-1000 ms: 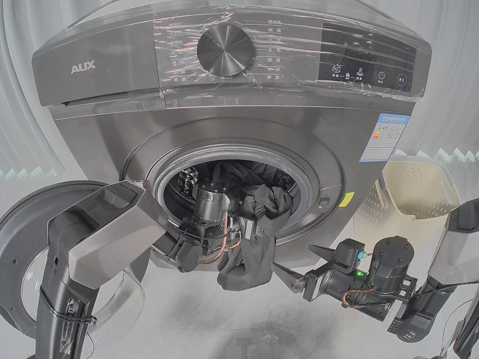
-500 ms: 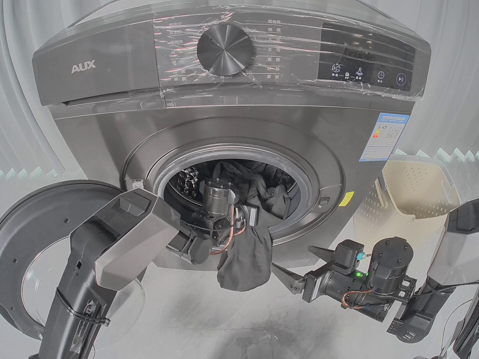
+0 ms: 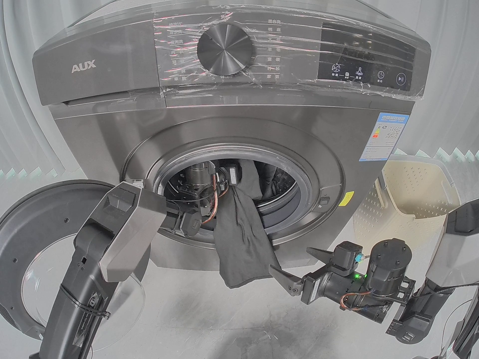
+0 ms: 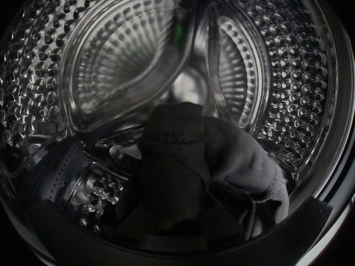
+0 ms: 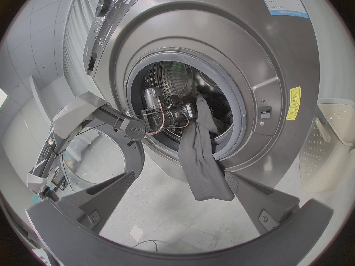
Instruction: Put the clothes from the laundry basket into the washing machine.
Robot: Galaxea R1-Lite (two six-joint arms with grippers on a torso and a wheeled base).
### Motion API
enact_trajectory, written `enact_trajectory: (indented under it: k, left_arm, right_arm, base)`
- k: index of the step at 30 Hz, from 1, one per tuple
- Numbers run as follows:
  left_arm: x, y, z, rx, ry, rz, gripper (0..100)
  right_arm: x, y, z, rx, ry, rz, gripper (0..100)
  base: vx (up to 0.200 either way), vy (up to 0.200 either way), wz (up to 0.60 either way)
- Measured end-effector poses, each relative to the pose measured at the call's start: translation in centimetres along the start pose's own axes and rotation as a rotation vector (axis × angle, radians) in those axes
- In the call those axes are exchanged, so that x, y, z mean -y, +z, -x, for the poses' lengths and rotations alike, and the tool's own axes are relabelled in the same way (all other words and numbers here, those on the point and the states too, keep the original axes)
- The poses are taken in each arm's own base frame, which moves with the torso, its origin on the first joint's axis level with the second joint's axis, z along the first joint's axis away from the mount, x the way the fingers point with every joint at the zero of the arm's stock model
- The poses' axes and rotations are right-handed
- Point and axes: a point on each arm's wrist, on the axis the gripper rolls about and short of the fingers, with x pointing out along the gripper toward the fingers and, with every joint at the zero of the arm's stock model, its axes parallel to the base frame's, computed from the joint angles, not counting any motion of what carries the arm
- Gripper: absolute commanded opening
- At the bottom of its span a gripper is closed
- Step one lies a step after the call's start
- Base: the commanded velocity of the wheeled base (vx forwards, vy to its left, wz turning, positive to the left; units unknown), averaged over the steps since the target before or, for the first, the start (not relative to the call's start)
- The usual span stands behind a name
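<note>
**Dark garment** point(image 3: 243, 235): one end is lifted inside the washing machine point(image 3: 115, 125), in the upper half of its door opening. The rest hangs out over the lower rim of that opening and down the front panel, its hem clear of the floor. In the left wrist view, more dark cloth lies bunched low at the front of the perforated drum point(image 4: 296, 93).

**Left gripper** point(image 3: 239, 173): it sits inside the door opening, left of centre, closed on the garment's upper end with its tips buried in the cloth. The left forearm rises from below and left of the opening and crosses the left rim. The wrist is bent inward, so the gripper points into the drum.

**Right gripper** point(image 3: 299, 268): it is below the door opening and to its right, spread wide and holding nothing. Its nearer finger ends just beside the garment's hanging corner; contact cannot be judged. The right arm comes in low from the right of the machine, its forearm roughly level and aimed at the front panel.

**Laundry basket** point(image 3: 414, 200): this cream, perforated basket stands just right of the machine, tilted so that its inner wall faces the head camera.

**Door** point(image 3: 45, 235): the round door is swung fully open to the left of the opening.

**Dial** point(image 3: 225, 49): it is centred above the opening on a panel covered with plastic film.
</note>
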Motion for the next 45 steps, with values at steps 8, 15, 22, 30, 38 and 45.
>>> enact_trajectory:
  k: [8, 15, 22, 30, 38, 45]
  left_arm:
    - [-0.2, -0.8, 0.5, -0.042, 0.004, -0.009, 100]
    - [0.1, -3.5, 4.0, -0.233, -0.055, -0.052, 100]
    - [2.1, -4.6, 7.6, -0.355, -0.187, -0.089, 0]
    - [2.3, -5.8, 7.7, -0.375, -0.192, -0.135, 0]
    - [2.1, -5.2, 6.7, -0.339, -0.17, -0.122, 0]
    - [2.1, -0.9, 3.8, -0.155, -0.11, -0.062, 0]
  right_arm:
    - [0.1, -0.1, 0.0, -0.002, -0.002, -0.001, 100]
    - [0.0, -0.1, 0.0, -0.004, -0.001, 0.0, 100]
    - [-0.1, -0.2, 0.0, -0.006, 0.004, 0.001, 100]
    - [-0.2, -0.2, 0.0, -0.006, 0.007, 0.002, 100]
    - [-0.3, -0.2, 0.0, -0.007, 0.01, 0.002, 100]
    - [-0.3, -0.2, -0.1, -0.007, 0.012, 0.002, 100]
  base:
    - [0.0, 0.0, 0.0]
    - [0.0, 0.0, 0.0]
    - [0.0, 0.0, 0.0]
    - [0.0, 0.0, 0.0]
    - [0.0, 0.0, 0.0]
    - [0.0, 0.0, 0.0]
